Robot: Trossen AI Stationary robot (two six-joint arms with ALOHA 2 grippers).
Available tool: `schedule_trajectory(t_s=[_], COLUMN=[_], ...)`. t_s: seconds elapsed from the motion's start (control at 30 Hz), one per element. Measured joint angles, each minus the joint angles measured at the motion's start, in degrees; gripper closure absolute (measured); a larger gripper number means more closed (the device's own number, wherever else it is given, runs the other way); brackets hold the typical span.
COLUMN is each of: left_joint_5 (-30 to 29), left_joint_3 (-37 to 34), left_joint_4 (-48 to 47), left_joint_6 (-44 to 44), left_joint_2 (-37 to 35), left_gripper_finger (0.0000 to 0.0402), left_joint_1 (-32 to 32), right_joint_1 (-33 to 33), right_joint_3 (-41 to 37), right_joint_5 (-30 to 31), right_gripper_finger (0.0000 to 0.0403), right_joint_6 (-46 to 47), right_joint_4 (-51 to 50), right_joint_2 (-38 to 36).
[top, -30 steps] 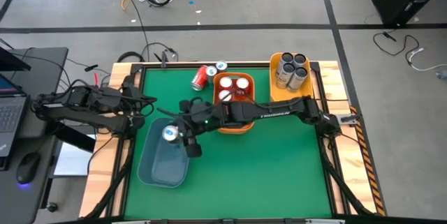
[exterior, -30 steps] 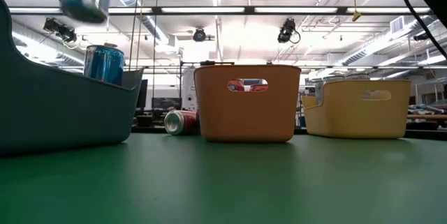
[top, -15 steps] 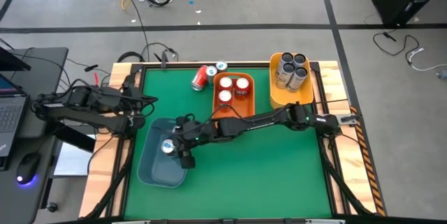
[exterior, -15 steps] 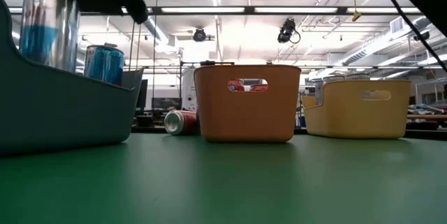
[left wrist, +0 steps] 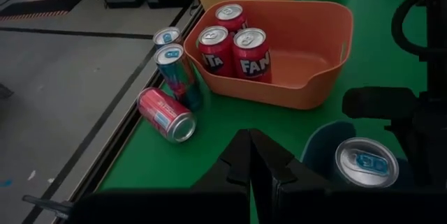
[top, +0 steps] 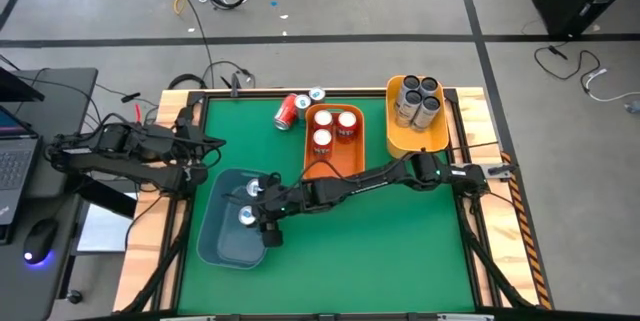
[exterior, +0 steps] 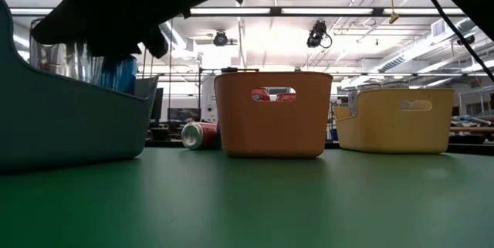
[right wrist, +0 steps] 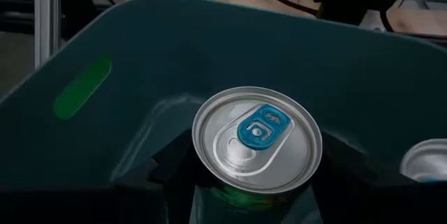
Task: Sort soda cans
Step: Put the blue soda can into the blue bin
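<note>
My right gripper (top: 246,219) reaches across the table into the blue bin (top: 218,233) at the near left, shut on a teal-blue soda can (right wrist: 257,139) with a silver top. A second teal can (top: 253,189) stands in the same bin. Three red cans (top: 333,126) stand in the orange bin (top: 352,166), and several dark cans (top: 417,99) in the yellow bin (top: 400,143). By the far edge a red can (top: 287,111) lies on its side next to two upright teal cans (left wrist: 178,70). My left gripper (left wrist: 251,155) waits shut at the table's left edge. My right gripper pinches the teal can's side wall (right wrist: 209,199) just under the top rim, one finger on either side. The fingers come from the table's right, slanting down. The can stays upright inside the blue bin; its bottom is hidden by the bin wall.
The orange bin stands mid-table toward the far edge, with the yellow bin to its right. Open green table (top: 380,251) lies in front of them. A laptop (top: 15,151) and a mouse (top: 37,239) sit off the table's left side.
My right gripper has sunk and gone toward the table's near left corner with the teal can. The can, earlier high above the blue bin, has stayed upright and now stands down inside it beside the other teal can.
</note>
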Motion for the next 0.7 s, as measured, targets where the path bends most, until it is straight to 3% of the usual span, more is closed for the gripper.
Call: schedule_trajectory(t_s=[0.37,0.57,0.7], left_joint_5=[0.14,0.15,0.15], left_joint_3=[0.0,0.0,0.0], left_joint_4=[0.22,0.2,0.22], left_joint_6=[0.01,-0.9,-0.92], left_joint_2=[0.02,0.02,0.02], left_gripper_finger=[0.0401,0.0401,0.0401], left_joint_1=[0.0,0.0,0.0], right_joint_1=[0.26,0.22,0.36], right_joint_3=[-1.84,-1.99,-2.0], right_joint_5=[0.95,1.07,1.09], right_gripper_finger=[0.0186,0.0089,0.0063], right_joint_6=[1.27,2.78,2.54], right_joint_4=[1.82,-0.76,-0.21], right_joint_2=[-0.02,-0.07,-0.02])
